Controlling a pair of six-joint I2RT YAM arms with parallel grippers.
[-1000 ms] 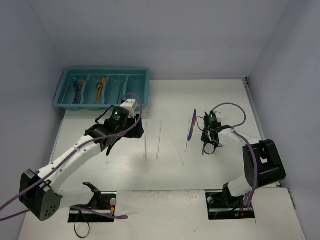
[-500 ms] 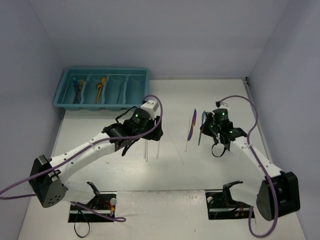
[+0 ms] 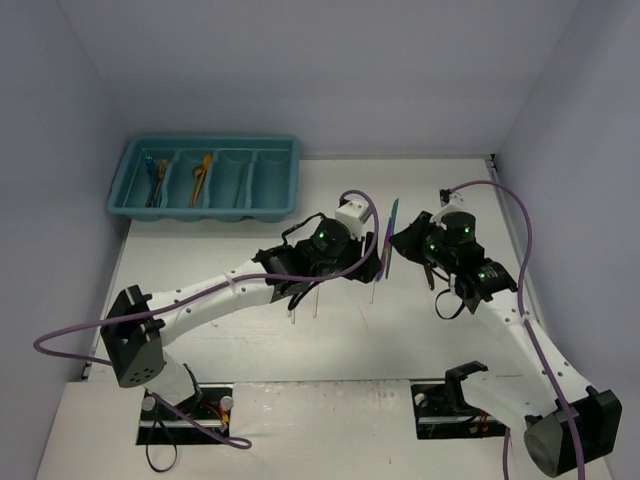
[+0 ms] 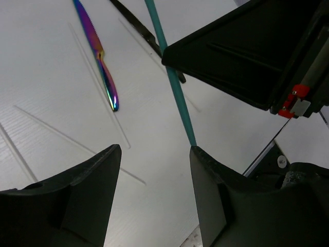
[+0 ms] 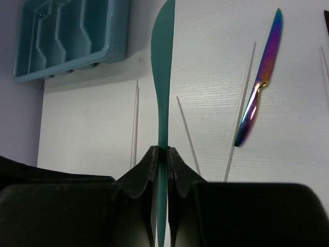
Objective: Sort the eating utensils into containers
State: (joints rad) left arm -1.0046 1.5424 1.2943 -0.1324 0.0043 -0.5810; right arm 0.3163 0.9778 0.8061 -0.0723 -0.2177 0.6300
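- The right gripper (image 5: 163, 151) is clamped on the teal knife (image 5: 164, 77), pinching it partway along the handle. The serrated blade sticks out ahead of the fingertips and the handle's end runs back behind them, all of it lifted off the table.
- The left gripper (image 4: 154, 150) is spread wide, with nothing between its fingers (image 4: 87, 190). The knife's handle end comes down right at the tip of one finger, at the edge of the gap rather than inside it.
- This looks like a handover. The teal cutlery tray (image 3: 205, 214) lies well off on the left gripper's side, probably easier for that arm to reach.
- For the pass, the handle would need to sit inside the left fingers' gap before they close.
- On the table beyond both sets of fingertips lie an iridescent knife (image 5: 257, 87), a black knife (image 4: 136, 23) and clear sticks (image 5: 134, 123), not yet sorted.
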